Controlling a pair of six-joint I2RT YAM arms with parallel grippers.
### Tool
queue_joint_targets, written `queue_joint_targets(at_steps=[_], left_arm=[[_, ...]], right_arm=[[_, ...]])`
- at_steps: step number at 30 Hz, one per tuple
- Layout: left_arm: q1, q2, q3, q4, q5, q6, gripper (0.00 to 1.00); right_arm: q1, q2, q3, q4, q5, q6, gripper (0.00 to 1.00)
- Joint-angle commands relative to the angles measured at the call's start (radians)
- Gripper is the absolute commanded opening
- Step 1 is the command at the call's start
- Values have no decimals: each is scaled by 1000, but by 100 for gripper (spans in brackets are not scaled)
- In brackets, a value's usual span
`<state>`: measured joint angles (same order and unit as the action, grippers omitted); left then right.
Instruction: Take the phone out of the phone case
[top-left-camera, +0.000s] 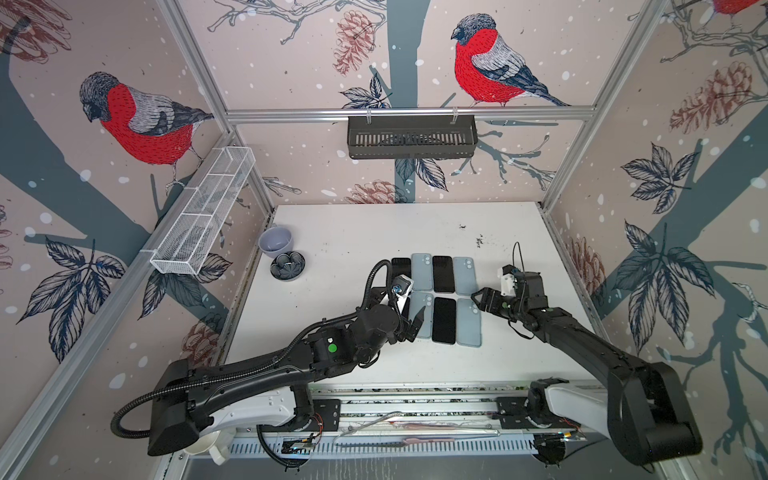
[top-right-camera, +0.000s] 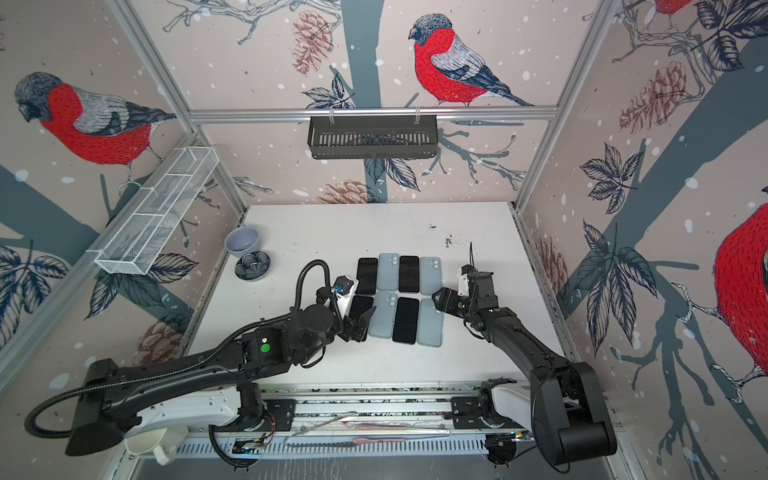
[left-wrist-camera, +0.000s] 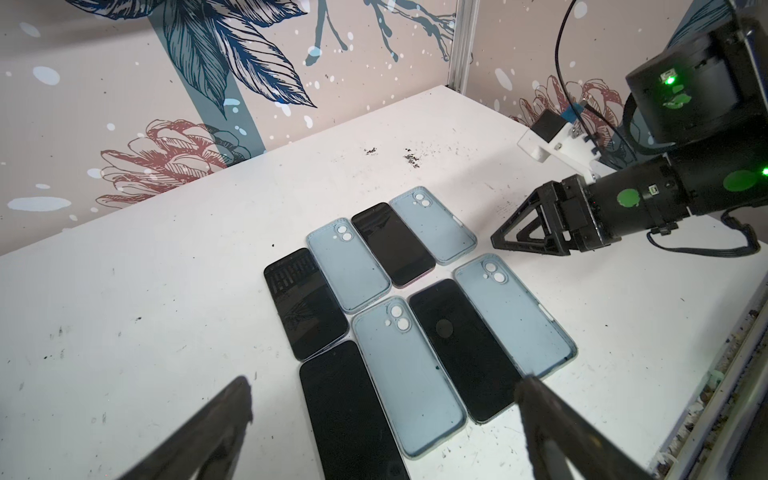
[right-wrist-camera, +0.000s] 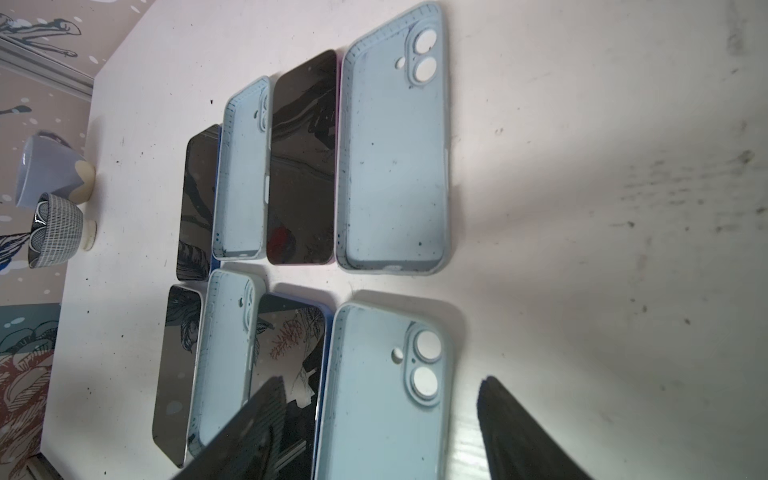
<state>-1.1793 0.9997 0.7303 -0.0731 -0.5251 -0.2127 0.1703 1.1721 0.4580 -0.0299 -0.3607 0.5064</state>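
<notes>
Right hand (right-wrist-camera: 380, 395) hangs released, fingers (right-wrist-camera: 519, 436) spread over the camera end of the near-right case (right-wrist-camera: 365, 415), which lies empty. Just beside it lies a bare phone (right-wrist-camera: 291, 332), screen up. Four phones and four empty cases alternate in two rows of four on the worktop (top-left-camera: 374, 232). Left hand (top-left-camera: 414, 324) hangs spread wide above the near-left phone (left-wrist-camera: 345, 415), holding nothing. A lilac bowl (top-left-camera: 276, 241) and a patterned bowl (top-left-camera: 287, 266) stand at the worktop's far-left edge.
</notes>
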Motion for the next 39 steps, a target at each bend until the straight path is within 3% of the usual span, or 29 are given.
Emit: queue_joint_targets(at_steps=[1,16,28,30,37,39], left_arm=[[0,-38,-17,11,-27,-49,98],[0,-160,-91,-34,-73,-104,98],[0,-185,-127,-44,-82,-128,98],[0,-194,-140,-39,-89,-134,98],[4,-268,-216,12,-147,-140,98],[15,-291,-237,27,-153,-140,98]], right_arm=[[12,1,-16,-3,22,23,75],[108,55,-29,77,20,76,74],[104,44,-8,62,40,67,74],[97,12,-3,39,56,54,76],[88,-238,-2,-37,187,-12,99],[79,-309,-12,-43,212,-17,100]])
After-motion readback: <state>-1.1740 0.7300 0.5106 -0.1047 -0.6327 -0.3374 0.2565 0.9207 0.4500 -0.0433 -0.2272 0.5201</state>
